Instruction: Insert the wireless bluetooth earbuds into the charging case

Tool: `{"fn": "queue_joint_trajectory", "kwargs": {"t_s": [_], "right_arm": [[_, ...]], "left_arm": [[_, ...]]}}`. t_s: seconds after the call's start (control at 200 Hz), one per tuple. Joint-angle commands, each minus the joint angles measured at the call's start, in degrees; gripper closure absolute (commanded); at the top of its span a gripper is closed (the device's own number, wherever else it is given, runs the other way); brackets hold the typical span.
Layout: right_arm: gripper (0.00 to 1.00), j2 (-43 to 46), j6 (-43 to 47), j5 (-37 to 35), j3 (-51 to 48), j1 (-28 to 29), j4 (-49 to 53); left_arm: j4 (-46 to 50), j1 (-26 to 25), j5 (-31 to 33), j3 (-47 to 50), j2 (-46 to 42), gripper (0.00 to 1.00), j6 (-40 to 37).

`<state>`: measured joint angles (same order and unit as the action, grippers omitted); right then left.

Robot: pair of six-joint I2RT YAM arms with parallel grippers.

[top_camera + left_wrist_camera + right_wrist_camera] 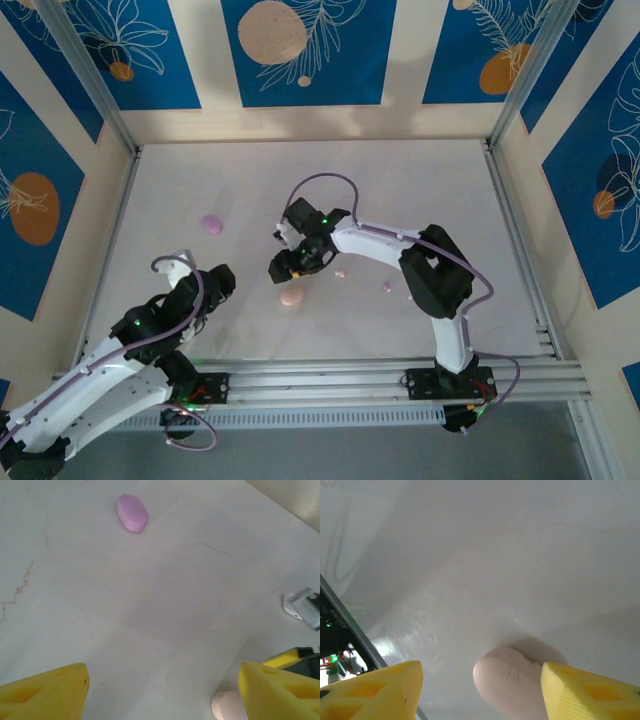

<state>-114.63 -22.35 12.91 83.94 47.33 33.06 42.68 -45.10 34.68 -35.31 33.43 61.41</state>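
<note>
Here, right pincer [480, 672]: jaws stand well apart and clamp nothing; its yellow fingers [375, 692] are above a pink case.
Pink case [510, 687]: lies on the desk below the right pincer's jaws. It is clear of the finger on the left of the wrist view and below the one on the right, which partly hides it.
Left pincer [162, 672]: wide open and empty, with bare desk between its jaws.
Lilac case [132, 512]: shut, lying flat on the desk well ahead of the left pincer and apart from everything else.
Earbuds: a pale bud [340, 273] and a lilac bud [387, 287] lie loose on the desk, outside both pincers. The pale one is near the right pincer, to the right of the pink case; the lilac one is farther right, near the right arm's elbow. Both are too small to tell more.
Desk [450, 190]: pale, with faint veins.
Top view gives: the layout of both buds, both cases and both arms together.
Left wrist view gives: the pink case's rim beside its right-hand finger, and at the right edge a small white object [290, 605] next to a grey part; what it is cannot be told.
Right wrist view gives: the pink case close up, with a short dark mark on its top.
</note>
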Motion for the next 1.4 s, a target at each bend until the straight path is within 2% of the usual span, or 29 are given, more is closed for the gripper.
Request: {"fn": "queue_joint_trajectory", "kwargs": {"t_s": [0.0, 0.13, 0.425, 0.58, 0.715, 0.8, 0.85, 0.88, 0.995, 1.396], "right_arm": [[0.35, -4.4, 5.1, 3.7, 3.2, 0.5, 3.6], [0.36, -4.9, 5.8, 4.5, 2.8, 0.5, 4.3], [0.36, 1.3, 6.5, 6.5, -3.9, 1.3, 2.2], [0.35, 2.9, 8.1, 2.1, -5.8, 2.7, 2.0], [0.33, 3.7, 9.9, -8.6, -7.3, 5.3, 1.1], [0.31, 4.6, 11.9, -12.9, -8.3, 6.9, -0.1], [0.30, 4.7, 13.4, -13.9, -8.4, 7.7, 0.0], [0.24, 4.6, 14.1, -14.8, -8.1, 8.1, 0.4], [0.24, 3.9, 16.2, -16.8, -7.3, 9.3, 1.8], [0.35, 3.8, 20.2, -20.5, -9.9, 11.9, -0.6]], "left_arm": [[1.6, 0.5, 1.4, -1.4, -0.4, 0.22, -1.1], [1.7, 0.5, 1.1, -1.5, -0.5, 0.22, -1.1], [0.0, 0.5, 0.6, -0.7, 0.2, 0.22, -1.1], [-1.1, 0.5, -0.2, -0.5, 1.4, 0.22, -1.0], [-1.2, 0.5, -0.2, -0.7, 1.7, 0.22, -1.0], [-0.8, 0.5, 0.0, -0.6, 1.3, 0.22, -1.1], [-0.7, 0.5, 0.2, -0.4, 1.0, 0.22, -1.0], [-0.6, 0.5, 0.3, -0.5, 0.9, 0.22, -0.9], [-0.4, 0.5, 0.3, -0.2, 0.5, 0.22, -0.9], [0.2, 0.5, 1.1, -0.3, 0.1, 0.22, -0.7]]}}
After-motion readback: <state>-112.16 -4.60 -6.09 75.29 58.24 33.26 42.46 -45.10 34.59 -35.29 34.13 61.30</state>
